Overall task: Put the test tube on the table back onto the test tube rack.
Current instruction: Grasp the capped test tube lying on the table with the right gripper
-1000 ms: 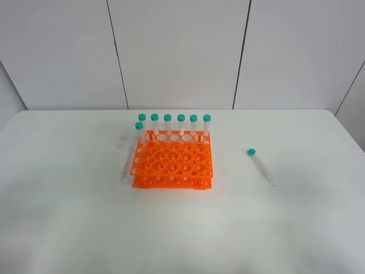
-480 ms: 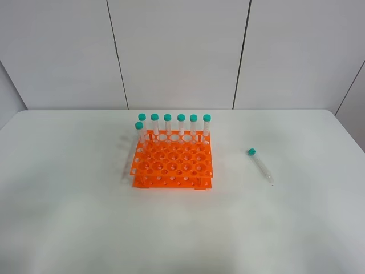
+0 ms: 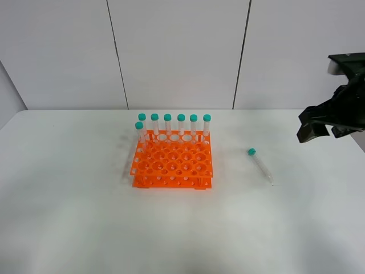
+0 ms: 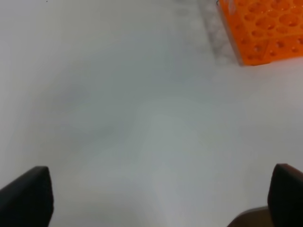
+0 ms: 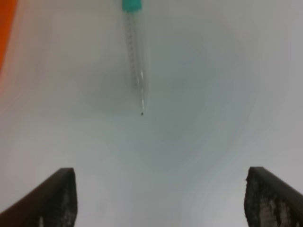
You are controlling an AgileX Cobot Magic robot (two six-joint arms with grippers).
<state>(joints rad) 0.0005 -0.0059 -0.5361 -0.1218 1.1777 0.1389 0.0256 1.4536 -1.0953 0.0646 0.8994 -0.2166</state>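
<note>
The test tube [image 3: 260, 165] lies on the white table [image 3: 68, 217], right of the orange test tube rack [image 3: 172, 161], its teal cap pointing away from me. In the right wrist view the tube [image 5: 135, 52] lies ahead of my right gripper [image 5: 161, 201], which is open, empty and above the table. In the high view the right gripper [image 3: 319, 123] hangs to the right of and above the tube. My left gripper [image 4: 156, 198] is open and empty over bare table, with a rack corner [image 4: 265, 28] ahead of it. It is out of the high view.
Several teal-capped tubes [image 3: 174, 123] stand upright along the rack's back row, and one more [image 3: 140, 131] stands at the left end of the second row. White wall panels rise behind the table. The rack's orange edge [image 5: 5, 28] shows in the right wrist view.
My right arm has come into the high view from the right edge, where it did not show before. The tube and the rack have not moved.
</note>
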